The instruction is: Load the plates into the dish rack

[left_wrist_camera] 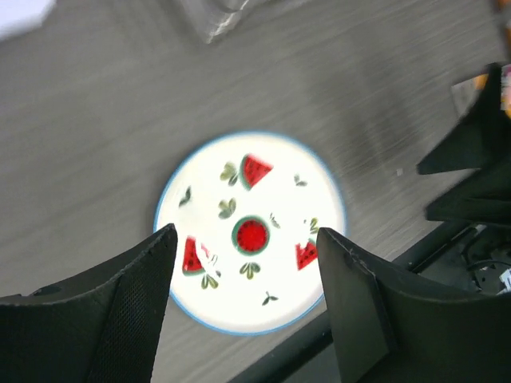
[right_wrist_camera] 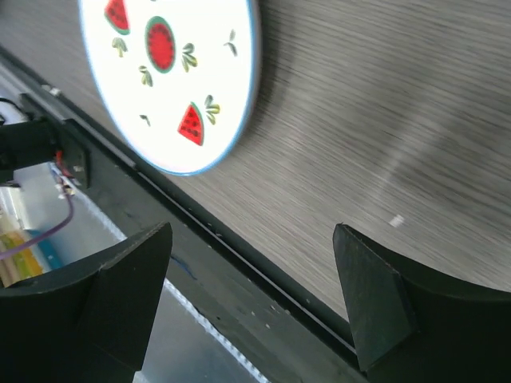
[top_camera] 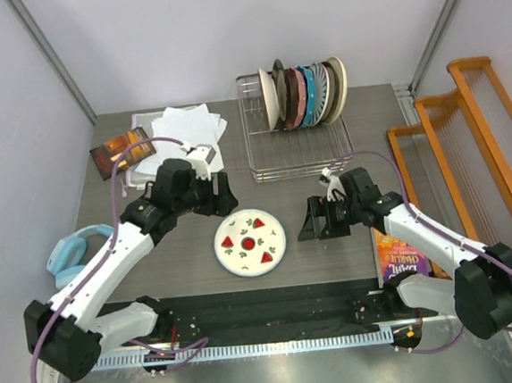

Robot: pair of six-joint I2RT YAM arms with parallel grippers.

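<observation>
A white plate point(top_camera: 250, 242) with a thin blue rim and red fruit slices lies flat on the grey table, in front of the silver wire dish rack point(top_camera: 267, 165). Several more plates point(top_camera: 306, 95) stand on edge at the rack's far end. My left gripper point(top_camera: 213, 198) hovers just behind and left of the flat plate. In the left wrist view its jaws stand wide apart over the plate point(left_wrist_camera: 251, 231), and the left gripper point(left_wrist_camera: 246, 239) holds nothing. My right gripper point(top_camera: 317, 221) is open to the right of the plate point(right_wrist_camera: 172, 72). The right gripper point(right_wrist_camera: 251, 235) is empty, low over the table's near edge.
White paper sheets point(top_camera: 183, 126) and a dark booklet point(top_camera: 120, 153) lie at the back left. Blue headphones point(top_camera: 69, 257) sit at the left edge. A colourful book point(top_camera: 401, 256) lies under the right arm. An orange wooden slatted rack point(top_camera: 468, 150) stands off the table's right side.
</observation>
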